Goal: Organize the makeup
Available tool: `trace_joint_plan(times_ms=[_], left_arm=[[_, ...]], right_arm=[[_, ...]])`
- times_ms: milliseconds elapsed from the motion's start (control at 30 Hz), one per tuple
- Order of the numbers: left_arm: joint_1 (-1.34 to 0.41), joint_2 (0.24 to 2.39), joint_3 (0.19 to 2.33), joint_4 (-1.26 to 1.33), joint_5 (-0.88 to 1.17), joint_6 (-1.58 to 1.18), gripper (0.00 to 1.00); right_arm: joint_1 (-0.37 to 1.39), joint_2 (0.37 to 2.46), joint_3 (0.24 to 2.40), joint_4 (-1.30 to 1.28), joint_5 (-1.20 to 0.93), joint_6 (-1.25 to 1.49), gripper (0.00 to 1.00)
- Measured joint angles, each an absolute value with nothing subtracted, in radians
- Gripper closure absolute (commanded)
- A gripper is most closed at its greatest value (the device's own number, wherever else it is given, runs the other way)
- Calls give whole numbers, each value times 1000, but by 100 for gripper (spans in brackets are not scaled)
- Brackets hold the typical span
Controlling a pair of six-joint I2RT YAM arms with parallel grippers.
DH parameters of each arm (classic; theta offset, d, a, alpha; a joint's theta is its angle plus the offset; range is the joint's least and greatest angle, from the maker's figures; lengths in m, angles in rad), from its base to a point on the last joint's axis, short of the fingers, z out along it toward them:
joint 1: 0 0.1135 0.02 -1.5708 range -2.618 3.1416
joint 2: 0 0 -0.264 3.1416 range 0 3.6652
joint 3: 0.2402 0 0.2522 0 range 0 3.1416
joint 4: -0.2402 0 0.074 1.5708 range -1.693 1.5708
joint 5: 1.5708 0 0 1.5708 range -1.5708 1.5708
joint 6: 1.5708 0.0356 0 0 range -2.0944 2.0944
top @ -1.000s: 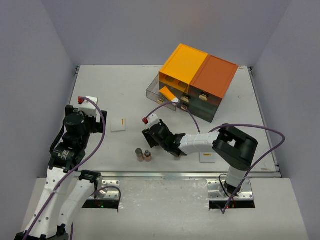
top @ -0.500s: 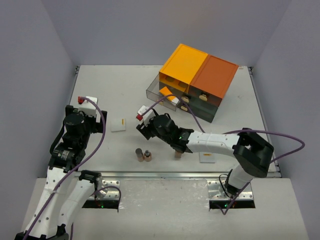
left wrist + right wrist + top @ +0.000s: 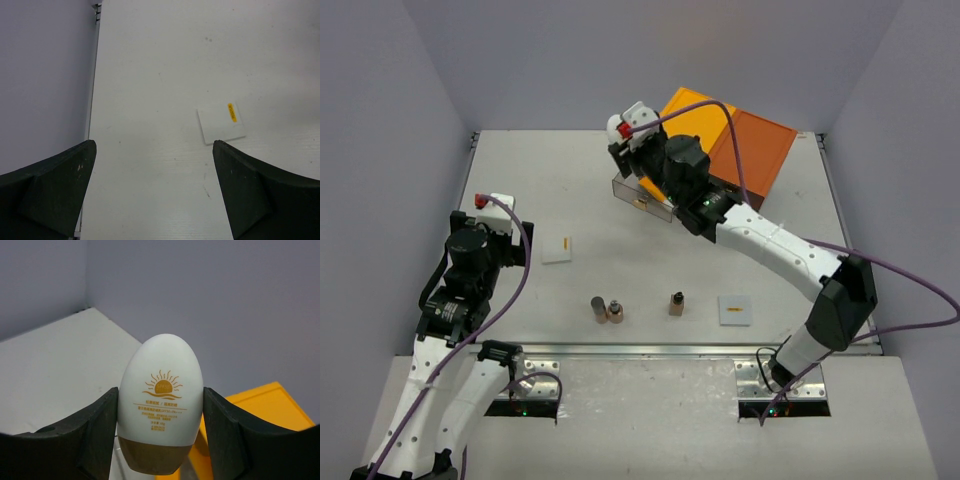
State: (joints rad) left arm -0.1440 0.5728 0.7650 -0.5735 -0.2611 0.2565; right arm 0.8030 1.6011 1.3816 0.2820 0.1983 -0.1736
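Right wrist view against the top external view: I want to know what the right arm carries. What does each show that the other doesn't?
Only the right wrist view: the gold sun print on the white egg-shaped bottle clamped between the right fingers. Only the top view: three small brown bottles and two flat white squares on the table. Both: the white bottle, the orange-topped drawer chest and the white table.

Egg-shaped white bottle (image 3: 161, 375): gold sun print, tan bottom, upright, clamped in right gripper (image 3: 160, 395).
Brown bottle pair (image 3: 599, 309): upright, side by side.
Third brown bottle (image 3: 676, 303): upright, apart.
White squares (image 3: 557, 248) (image 3: 735, 309): flat, orange-labelled, well apart.
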Motion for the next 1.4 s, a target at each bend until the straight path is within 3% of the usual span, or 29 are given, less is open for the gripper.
trace_joint_plan(times_ms=[133, 467, 600, 767, 900, 1233, 1400], left_arm=[[-144, 573, 765, -574, -261, 257, 0], [-144, 573, 765, -574, -261, 257, 0], [-144, 573, 765, -574, -261, 257, 0], [-144, 573, 765, -574, -261, 257, 0], [-144, 574, 765, -574, -260, 257, 0], [-144, 605, 774, -578, -244, 284, 0], [-144, 719, 890, -593, -208, 371, 4]], right_arm=[[709, 1646, 1419, 241, 210, -201, 77], [688, 1719, 1387, 90, 186, -311, 67], [668, 1720, 1384, 62, 181, -338, 51], [657, 1720, 1371, 32, 186, -370, 21], [657, 1722, 1367, 36, 216, -394, 8], [655, 1729, 1436, -46, 299, -373, 7], [655, 1695, 1514, -143, 302, -291, 3]])
